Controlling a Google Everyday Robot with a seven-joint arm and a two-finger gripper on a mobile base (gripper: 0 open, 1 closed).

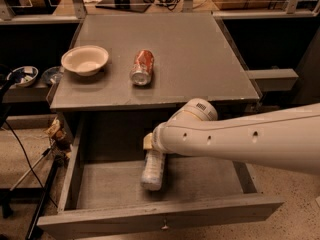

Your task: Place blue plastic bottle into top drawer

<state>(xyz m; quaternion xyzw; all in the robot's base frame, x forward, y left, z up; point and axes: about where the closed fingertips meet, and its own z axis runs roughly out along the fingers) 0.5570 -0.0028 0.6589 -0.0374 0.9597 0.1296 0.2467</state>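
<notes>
The blue plastic bottle [152,170] is inside the top drawer [70,170]. It is near the middle of the drawer floor. It leans a little, and its low end points to the front of the drawer. Its top end goes up under the pincer [149,143] and is hidden there. I cannot tell if the low end sits on the drawer floor or hangs just above it.

The pincer is down in the drawer, right at the top of the bottle. Only a small tan bit of it peeks out. The big white arm [240,139] covers the rest. So I cannot tell if the pincer is gripping the bottle or has let go.

The arm comes in from the right and goes across the drawer. The drawer is pulled far out and has a small knob [163,227] in the middle of its front.

Above the drawer is the grey worktop [200,59]. A red soda can [142,67] lies on its side there. A pale bowl [85,60] sits to the left of the can, a little apart from it.
</notes>
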